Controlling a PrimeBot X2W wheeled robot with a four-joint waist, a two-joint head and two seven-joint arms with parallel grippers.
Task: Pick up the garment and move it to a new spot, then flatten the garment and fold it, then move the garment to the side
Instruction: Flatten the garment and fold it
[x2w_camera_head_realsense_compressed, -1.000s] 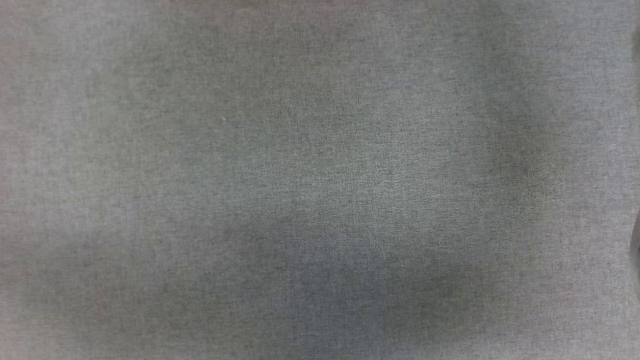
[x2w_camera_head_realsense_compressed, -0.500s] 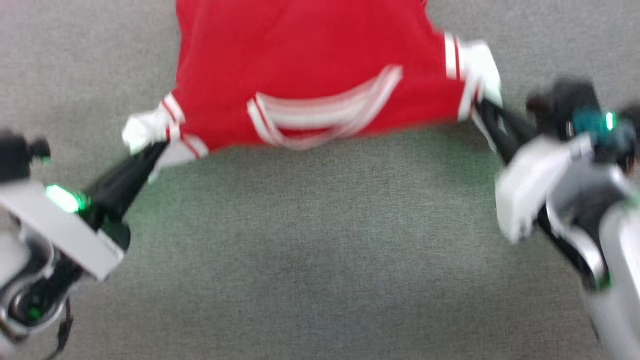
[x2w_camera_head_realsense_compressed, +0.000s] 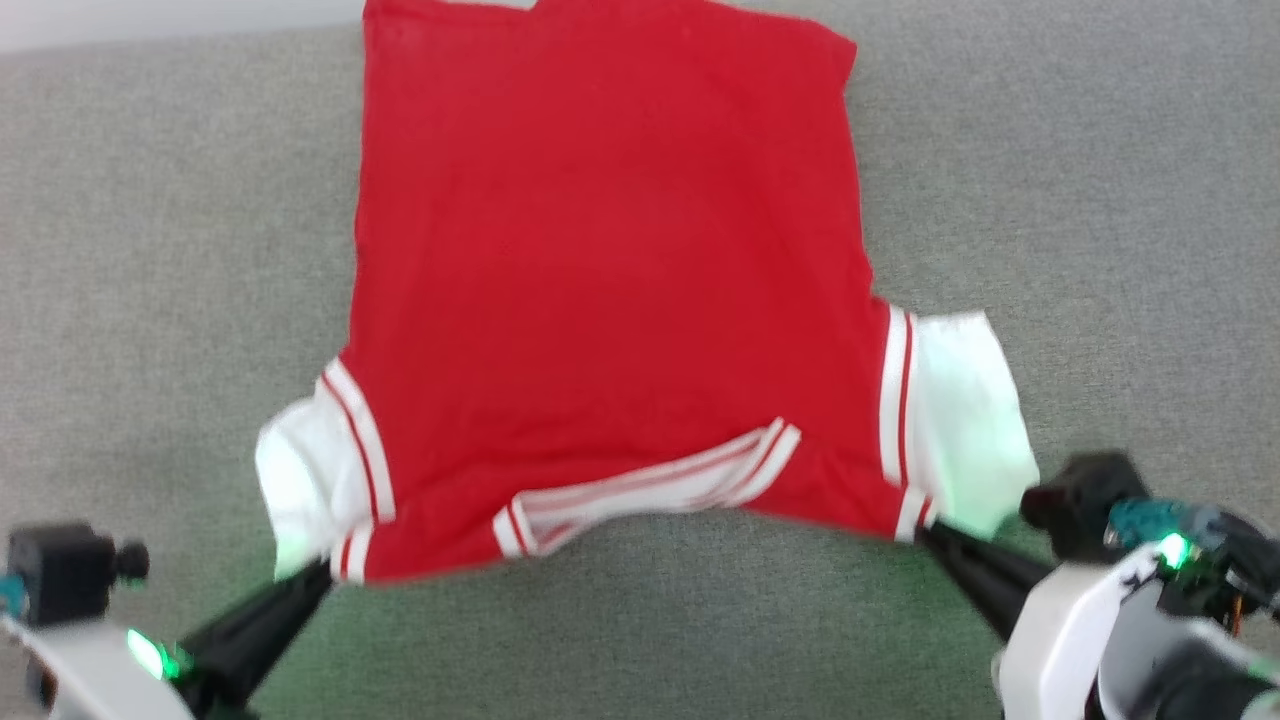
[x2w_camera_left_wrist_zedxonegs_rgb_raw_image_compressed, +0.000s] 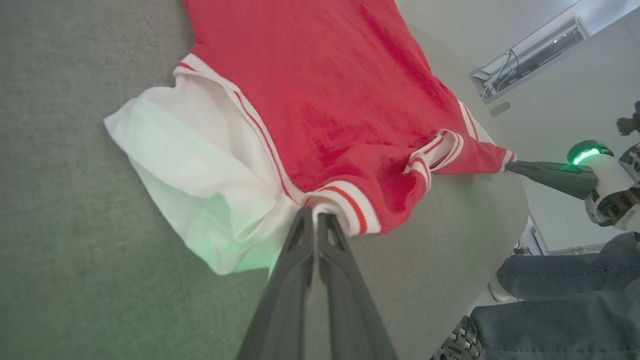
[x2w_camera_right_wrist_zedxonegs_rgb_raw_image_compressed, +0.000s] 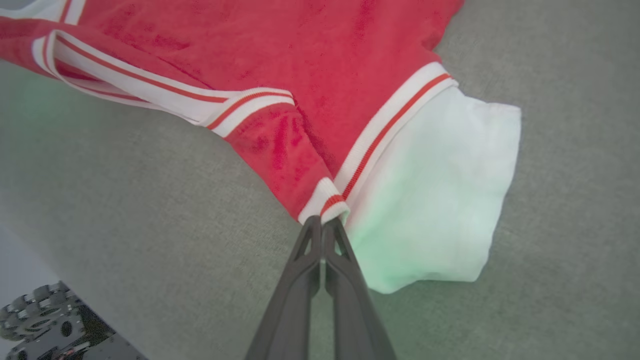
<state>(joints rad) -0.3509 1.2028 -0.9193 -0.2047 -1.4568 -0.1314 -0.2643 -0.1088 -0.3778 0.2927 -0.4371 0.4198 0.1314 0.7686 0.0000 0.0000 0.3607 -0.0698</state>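
- Grey woven cloth covers the table (x2w_camera_head_realsense_compressed: 150, 250), whose far edge meets a pale strip at the upper left of the head view. The left wrist view shows a rounded table edge, with a white wall (x2w_camera_left_wrist_zedxonegs_rgb_raw_image_compressed: 575, 100) and a long wall fixture (x2w_camera_left_wrist_zedxonegs_rgb_raw_image_compressed: 530, 55) beyond it.
- Lying spread over the middle of the table, the garment (x2w_camera_head_realsense_compressed: 600, 250) has its striped collar (x2w_camera_head_realsense_compressed: 640, 490) towards the near edge and its hem reaching the far edge.
- Its hem is cut off at the top of the head view. No print shows on the upturned red face, and green light tints both white sleeves (x2w_camera_head_realsense_compressed: 965, 420).
- On the garment's near left corner, the left gripper (x2w_camera_head_realsense_compressed: 315, 575) has its fingers pressed together on the striped shoulder trim.
- At the near right corner, the right gripper (x2w_camera_head_realsense_compressed: 925, 535) pinches the matching trim the same way.
- Beside the table edge, a person's grey trouser legs (x2w_camera_left_wrist_zedxonegs_rgb_raw_image_compressed: 565, 300) and a shoe show in the left wrist view.
- Below the near edge, a dark roller wheel (x2w_camera_right_wrist_zedxonegs_rgb_raw_image_compressed: 40, 310) shows in the right wrist view.
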